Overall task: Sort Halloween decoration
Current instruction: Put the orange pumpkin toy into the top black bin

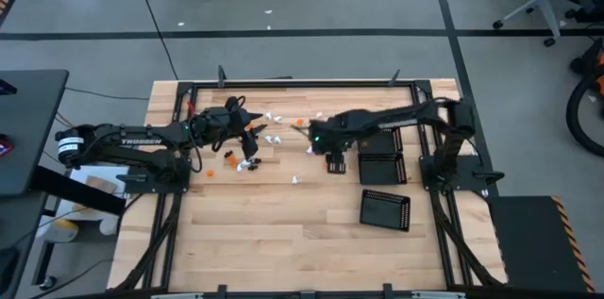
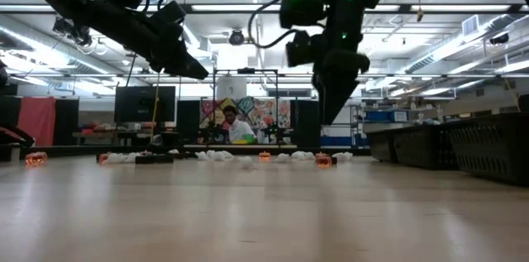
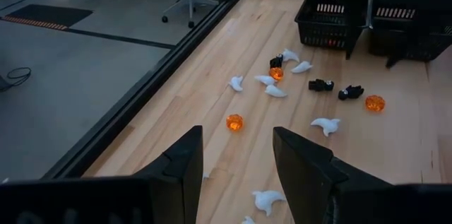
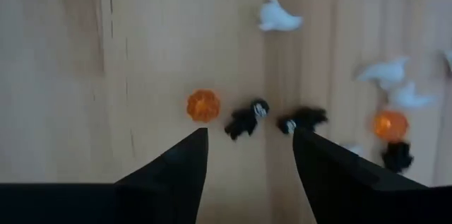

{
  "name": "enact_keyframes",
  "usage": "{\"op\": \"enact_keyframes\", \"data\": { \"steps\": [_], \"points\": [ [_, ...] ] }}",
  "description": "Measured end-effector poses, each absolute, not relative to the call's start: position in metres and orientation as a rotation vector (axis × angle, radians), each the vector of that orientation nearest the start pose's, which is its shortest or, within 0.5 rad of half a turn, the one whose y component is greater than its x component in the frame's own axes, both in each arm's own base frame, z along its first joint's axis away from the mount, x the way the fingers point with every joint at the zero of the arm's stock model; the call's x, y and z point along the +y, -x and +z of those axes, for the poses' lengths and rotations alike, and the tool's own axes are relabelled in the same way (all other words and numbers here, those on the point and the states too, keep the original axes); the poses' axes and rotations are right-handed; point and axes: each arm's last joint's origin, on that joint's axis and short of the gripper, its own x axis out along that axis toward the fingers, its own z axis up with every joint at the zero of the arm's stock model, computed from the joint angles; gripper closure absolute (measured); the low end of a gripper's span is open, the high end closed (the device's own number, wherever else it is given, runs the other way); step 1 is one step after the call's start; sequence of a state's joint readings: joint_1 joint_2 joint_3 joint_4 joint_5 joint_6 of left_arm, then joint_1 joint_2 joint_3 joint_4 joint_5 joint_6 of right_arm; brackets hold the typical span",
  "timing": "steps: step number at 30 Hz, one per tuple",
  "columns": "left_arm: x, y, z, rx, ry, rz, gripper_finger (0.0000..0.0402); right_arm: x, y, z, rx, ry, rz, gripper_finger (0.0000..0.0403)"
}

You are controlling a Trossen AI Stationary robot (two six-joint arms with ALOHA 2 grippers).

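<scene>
The Halloween decoration pieces, tiny white [image 1: 274,116], orange [image 1: 227,157] and black figures, lie scattered on the wooden table between my two arms. My left gripper [image 1: 255,135] hovers open above the left part of the scatter, tipped slightly down. In its wrist view its fingers [image 3: 236,136] frame an orange pumpkin [image 3: 234,121], white ghosts [image 3: 325,124] and black figures [image 3: 321,84]. My right gripper [image 1: 312,146] points steeply down, open and empty, above an orange pumpkin [image 4: 203,105] and two black figures [image 4: 246,119]. In the low view both grippers [image 2: 327,113] hang clear of the table.
Two black perforated trays [image 1: 381,169] stand side by side near the right arm's base, and a third [image 1: 385,210] lies nearer the front edge. A black frame [image 1: 283,82] runs round the table. Bare wood stretches along the near half.
</scene>
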State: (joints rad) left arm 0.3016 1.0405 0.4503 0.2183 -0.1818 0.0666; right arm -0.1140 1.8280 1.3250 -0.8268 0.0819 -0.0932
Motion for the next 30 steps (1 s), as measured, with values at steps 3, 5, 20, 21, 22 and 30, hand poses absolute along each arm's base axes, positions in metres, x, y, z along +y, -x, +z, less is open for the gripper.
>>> {"op": "enact_keyframes", "data": {
  "steps": [3,5,20,21,22,30],
  "points": [
    [0.068,-0.202,0.210,0.390,-0.042,0.465,0.0244,-0.030,-0.364,0.191,1.351,0.135,-0.058,0.0192],
    [0.068,-0.202,0.210,0.390,-0.042,0.465,0.0244,-0.024,-0.371,0.184,1.371,0.174,-0.024,0.0192],
    [0.068,-0.202,0.209,0.397,-0.039,0.465,0.0244,-0.022,-0.381,0.154,1.477,0.247,0.062,0.0217],
    [0.068,-0.202,0.209,0.397,-0.039,0.464,0.0244,-0.024,-0.381,0.154,1.478,0.241,0.062,0.0219],
    [0.068,-0.202,0.209,0.398,-0.039,0.463,0.0244,-0.026,-0.380,0.154,1.482,0.231,0.068,0.0221],
    [0.068,-0.202,0.208,0.405,-0.039,0.462,0.0244,-0.032,-0.378,0.150,1.477,0.180,0.100,0.0236]
  ]
}}
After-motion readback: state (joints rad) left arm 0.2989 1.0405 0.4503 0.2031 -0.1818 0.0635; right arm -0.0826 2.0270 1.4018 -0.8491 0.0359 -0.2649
